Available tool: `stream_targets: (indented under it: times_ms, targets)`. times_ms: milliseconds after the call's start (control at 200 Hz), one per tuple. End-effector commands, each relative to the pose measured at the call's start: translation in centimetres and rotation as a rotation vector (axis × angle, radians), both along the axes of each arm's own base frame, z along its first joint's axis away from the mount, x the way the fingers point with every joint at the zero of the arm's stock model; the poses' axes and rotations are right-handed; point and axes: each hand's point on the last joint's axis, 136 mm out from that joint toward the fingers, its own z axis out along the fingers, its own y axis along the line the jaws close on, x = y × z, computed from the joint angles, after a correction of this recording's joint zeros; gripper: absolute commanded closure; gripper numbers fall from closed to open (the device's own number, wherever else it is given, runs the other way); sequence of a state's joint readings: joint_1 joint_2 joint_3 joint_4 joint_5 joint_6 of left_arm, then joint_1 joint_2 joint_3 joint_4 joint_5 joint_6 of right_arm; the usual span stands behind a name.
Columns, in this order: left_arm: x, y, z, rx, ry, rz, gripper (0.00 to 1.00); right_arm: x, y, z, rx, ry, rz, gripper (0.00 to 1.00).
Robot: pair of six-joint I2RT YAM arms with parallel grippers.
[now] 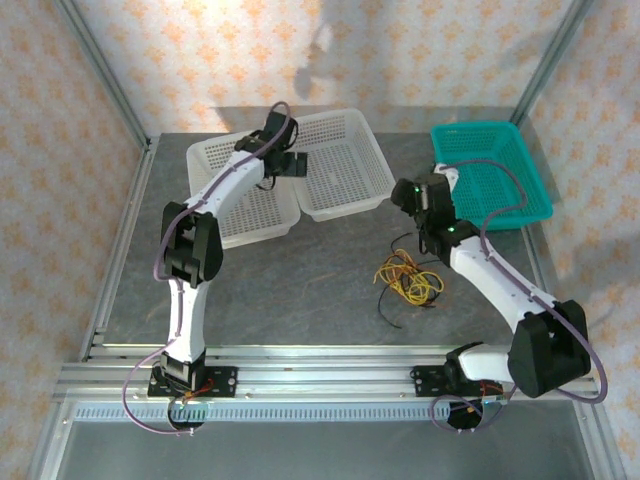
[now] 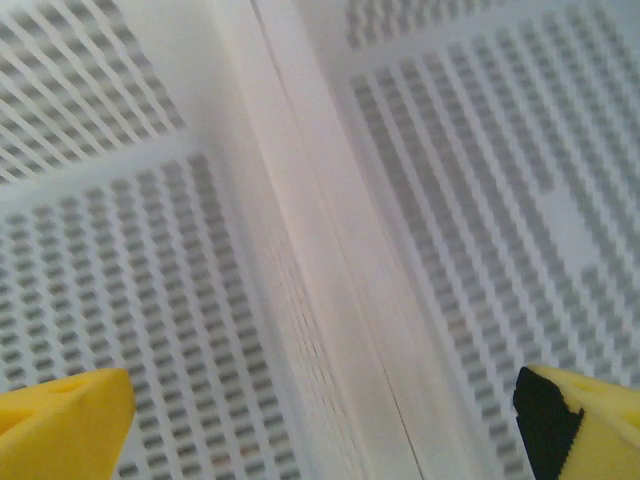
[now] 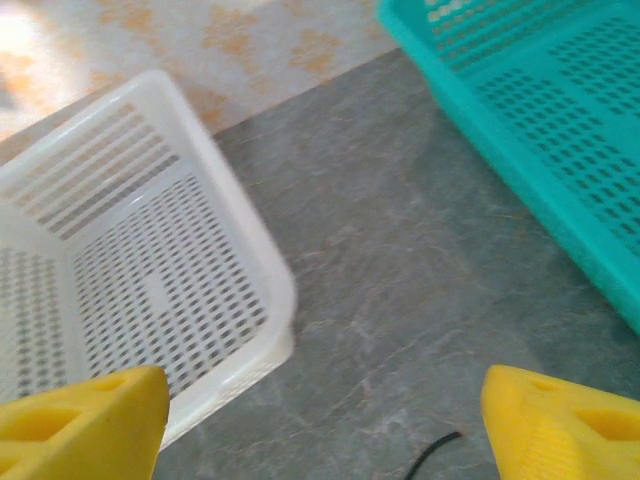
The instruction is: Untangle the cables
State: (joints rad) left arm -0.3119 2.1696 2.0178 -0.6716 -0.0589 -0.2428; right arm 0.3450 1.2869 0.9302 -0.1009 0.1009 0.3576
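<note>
The cables [image 1: 408,277] lie tangled on the desk [image 1: 300,290] right of centre in the top view, and with the left claw [image 2: 320,400], over the white baskets [image 1: 345,190], and the right claw [image 3: 322,400] both released and empty, the step looks like reaching, which next calls for descending onto one strand.

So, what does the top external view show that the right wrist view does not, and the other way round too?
Top external view: the tangle of cables, yellow, orange and black, on the grey table; both arms; the left white basket; the left arm's jaws above where the two white baskets meet. Right wrist view: the right arm's yellow jaws close up, wide apart, nothing between them; of the cables, just one black end at the bottom edge. Shared: the right white basket, the teal basket and the table between them.
</note>
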Motion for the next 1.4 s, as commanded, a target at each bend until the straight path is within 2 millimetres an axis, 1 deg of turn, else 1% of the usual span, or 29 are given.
stream_targets:
  times_ms: [0,120,170,190,240,325,481,631,711,796,951,1161,1397]
  targets:
    - [2.0,1.3,0.2,0.006,-0.045,0.130,0.01,0.1,4.0,3.7,0.047,-0.101,0.239,0.17]
    - [3.3,0.8,-0.6,-0.017,-0.045,0.144,0.02,-0.5,7.4,5.4,0.092,-0.165,0.374,0.16]
    - [3.6,0.8,-1.1,-0.027,-0.043,0.158,0.03,-0.5,8.5,5.8,0.092,-0.175,0.409,0.16]
    - [3.7,0.7,-1.3,-0.030,-0.040,0.161,0.04,-0.5,9.0,5.9,0.091,-0.178,0.421,0.18]
    - [4.0,0.6,-1.6,-0.050,-0.040,0.169,0.05,-0.3,9.7,6.2,0.090,-0.179,0.432,0.18]
    - [4.3,0.2,-2.2,-0.078,-0.039,0.174,0.09,0.0,10.6,6.0,0.082,-0.156,0.443,0.18]
    - [4.4,-0.3,-3.3,-0.093,-0.019,0.167,0.17,0.3,10.8,5.7,0.073,-0.142,0.429,0.19]
    - [4.3,-0.3,-4.2,-0.073,0.003,0.149,0.31,0.3,10.0,4.9,0.054,-0.120,0.386,0.19]
    - [4.2,-0.2,-4.6,-0.061,0.015,0.140,0.35,0.1,10.1,4.5,0.060,-0.114,0.394,0.19]
    - [4.1,-0.3,-5.0,-0.055,0.025,0.133,0.38,-0.1,10.2,4.1,0.074,-0.108,0.397,0.19]
    - [4.0,-0.2,-5.8,-0.045,0.043,0.132,0.38,-0.2,10.1,3.5,0.083,-0.094,0.393,0.19]
    - [4.0,0.0,-6.4,-0.024,0.060,0.132,0.38,-0.6,10.2,2.8,0.082,-0.082,0.396,0.19]
    - [3.9,-0.3,-6.7,0.001,0.077,0.077,0.52,-0.7,9.9,2.7,0.078,-0.080,0.385,0.20]
